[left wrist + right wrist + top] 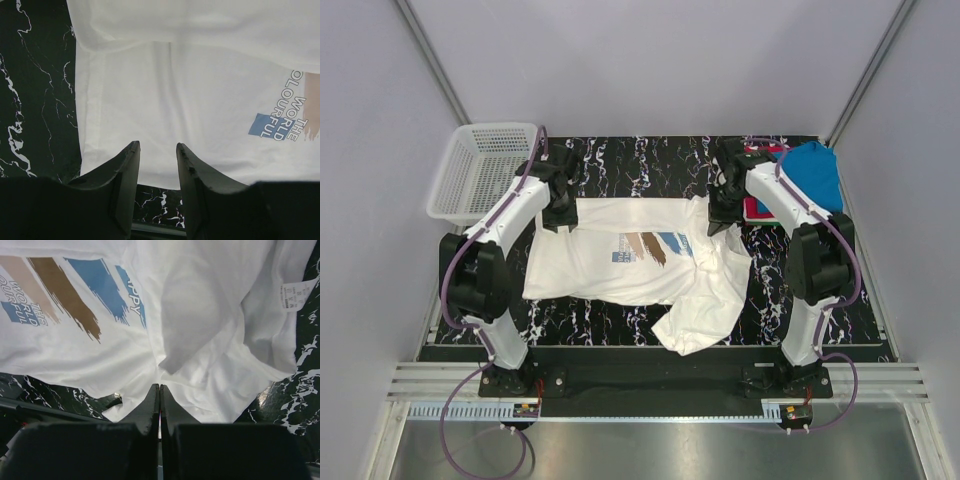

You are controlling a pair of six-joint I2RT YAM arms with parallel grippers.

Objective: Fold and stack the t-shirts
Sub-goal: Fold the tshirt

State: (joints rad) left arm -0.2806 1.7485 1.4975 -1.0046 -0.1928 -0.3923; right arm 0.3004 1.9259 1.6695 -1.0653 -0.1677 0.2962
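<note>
Top external alone: basket (480, 170) at far-left corner; blue t-shirt (815, 170) and red t-shirt (757, 208) heaped at far right; white t-shirt (630, 265) spread mid-table, near-right part rumpled and folded over. Left wrist alone: left gripper (156, 146) parted, nothing between, at shirt's edge. Right wrist alone: right gripper (159, 386) pressed closed at shirt's edge; cloth pinched or not, cannot tell. Bare table (620, 155) along far edge and left of shirt.

Creased white t-shirt (620, 265): soft matt cloth with flat printed brush strokes. At the far right corner, blue t-shirt (815, 172): matt cloth. Smooth tabletop (620, 160): black with white marble veining. At the far left corner, basket (470, 165): white plastic mesh.
</note>
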